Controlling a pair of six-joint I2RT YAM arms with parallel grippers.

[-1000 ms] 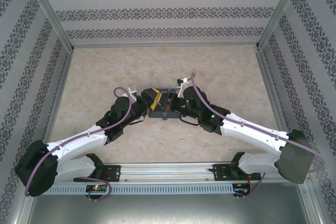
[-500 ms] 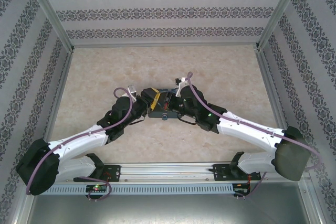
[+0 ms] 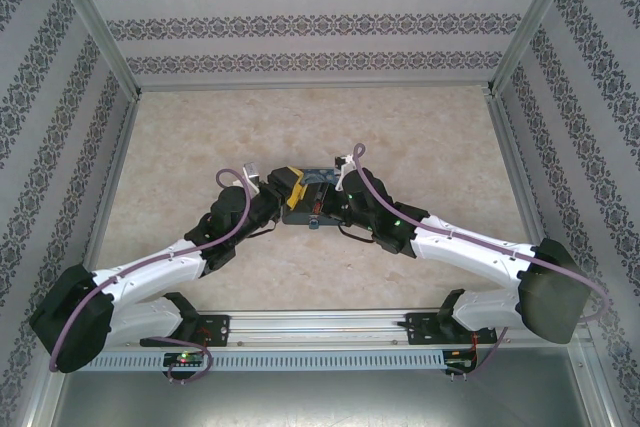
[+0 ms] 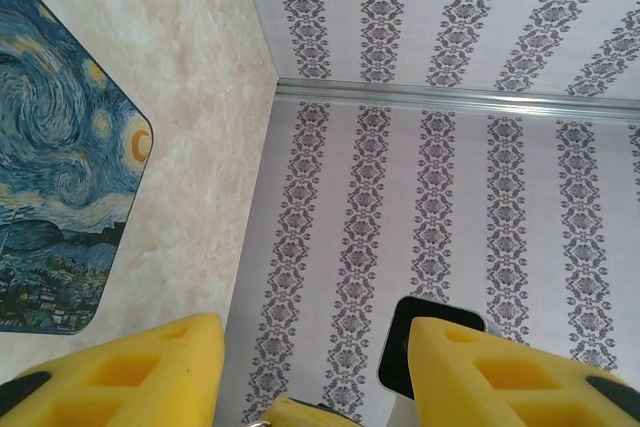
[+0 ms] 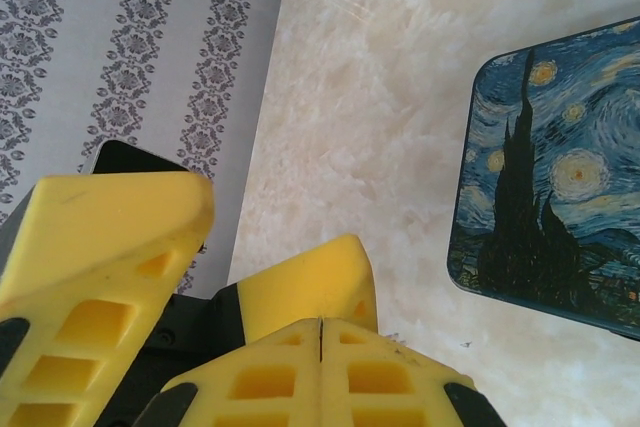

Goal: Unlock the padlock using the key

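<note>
My left gripper has its yellow fingers apart, with the patterned wall showing between them. A yellow tip pokes up between them at the bottom edge, with a small grey glint beside it that I cannot identify. My right gripper is shut, its pads pressed together along a thin dark seam. Just beyond it stand the left gripper's two fingers, the other further left. Seen from above, both grippers meet at mid-table, left and right. The padlock and the key are hidden.
A rectangular Starry Night case lies flat on the marble-look table, also seen from the right wrist. Patterned walls with metal posts close in the table on three sides.
The right arm has brought its gripper down a little. The left arm has barely moved.
</note>
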